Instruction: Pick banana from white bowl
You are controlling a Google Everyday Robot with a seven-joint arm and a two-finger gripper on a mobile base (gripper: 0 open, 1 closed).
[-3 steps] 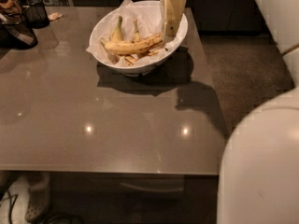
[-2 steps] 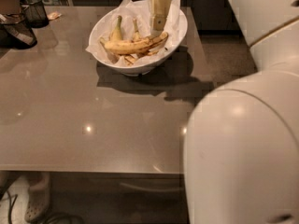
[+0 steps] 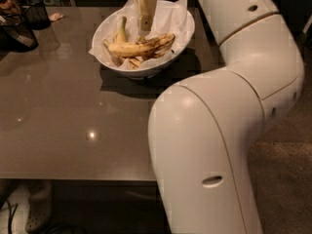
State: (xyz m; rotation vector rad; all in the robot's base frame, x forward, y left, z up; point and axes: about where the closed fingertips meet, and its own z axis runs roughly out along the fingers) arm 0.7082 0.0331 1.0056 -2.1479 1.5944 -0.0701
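Yellow, brown-streaked long curved banana (image 3: 141,47) lies across paper-lined round glossy white bowl (image 3: 146,70) on grey worktop (image 3: 73,106) | tan gripper (image 3: 144,26) hovers just above its middle; open or closed, I cannot tell | risk: off-centre descent snags crumpled white paper (image 3: 171,14) or small green-stemmed banana (image 3: 120,32).

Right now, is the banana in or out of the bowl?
In: the banana lies on paper inside the bowl, gripper above it.
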